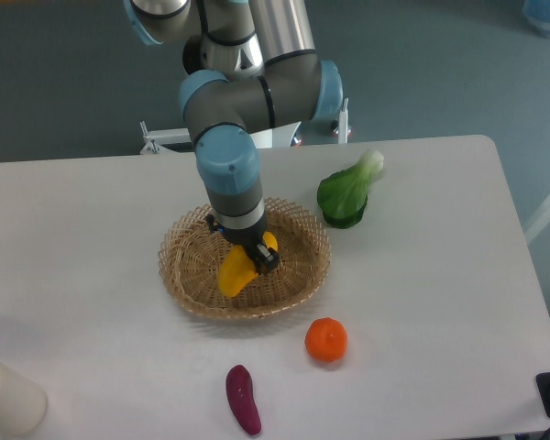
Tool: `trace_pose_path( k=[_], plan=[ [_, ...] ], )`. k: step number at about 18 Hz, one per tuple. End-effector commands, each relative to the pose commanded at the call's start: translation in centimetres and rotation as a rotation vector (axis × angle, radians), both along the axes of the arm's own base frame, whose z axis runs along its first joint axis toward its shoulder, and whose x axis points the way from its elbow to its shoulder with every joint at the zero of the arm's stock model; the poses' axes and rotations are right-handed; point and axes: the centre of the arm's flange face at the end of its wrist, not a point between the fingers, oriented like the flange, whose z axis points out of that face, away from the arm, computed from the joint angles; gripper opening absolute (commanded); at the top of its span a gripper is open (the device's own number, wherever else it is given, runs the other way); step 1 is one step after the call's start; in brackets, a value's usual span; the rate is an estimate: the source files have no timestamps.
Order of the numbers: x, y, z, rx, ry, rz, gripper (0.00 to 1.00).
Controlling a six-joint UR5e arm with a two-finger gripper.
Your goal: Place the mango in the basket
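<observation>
The mango (236, 271) is yellow-orange and elongated. It lies tilted inside the wicker basket (188, 275) near the middle of the table. My gripper (256, 251) reaches down into the basket and its dark fingers sit around the mango's upper end. The arm hides the fingers' gap, so whether they press on the fruit or stand slightly apart does not show.
A round orange (326, 339) sits just in front of the basket on the right. A purple eggplant (243, 399) lies near the front edge. A green bok choy (348, 191) lies behind the basket on the right. A pale bottle (7, 396) stands at the front left corner.
</observation>
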Motion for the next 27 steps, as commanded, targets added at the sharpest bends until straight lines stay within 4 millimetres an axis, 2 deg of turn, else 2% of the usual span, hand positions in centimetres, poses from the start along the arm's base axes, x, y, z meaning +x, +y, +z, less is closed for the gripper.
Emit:
trace_pose_path(
  k=[6, 7, 8, 9, 13, 16, 19, 21, 24, 27],
  plan=[
    [0.3, 0.0, -0.2, -0.002, 0.002, -0.006, 0.7],
    [0.3, 0.0, -0.1, 0.0, 0.002, -0.006, 0.77],
    [0.3, 0.0, 0.0, 0.003, 0.003, -0.006, 0.9],
    [0.3, 0.0, 0.0, 0.005, 0.002, -0.002, 1.0],
    [0.1, 0.4, 0.5, 0.038, 0.017, 0.009, 1.0],
    [-1.2, 0.4, 1.2, 0.06, 0.033, 0.022, 1.0],
    [-4.2, -0.2, 2.2, 0.08, 0.041, 0.057, 1.0],
    [-5.6, 0.2, 3.5, 0.103, 0.05, 0.07, 1.0],
    [-7.9, 0.8, 4.1, 0.115, 0.065, 0.075, 1.0],
    [-10.5, 0.4, 5.2, 0.132, 0.082, 0.086, 1.0]
  ],
)
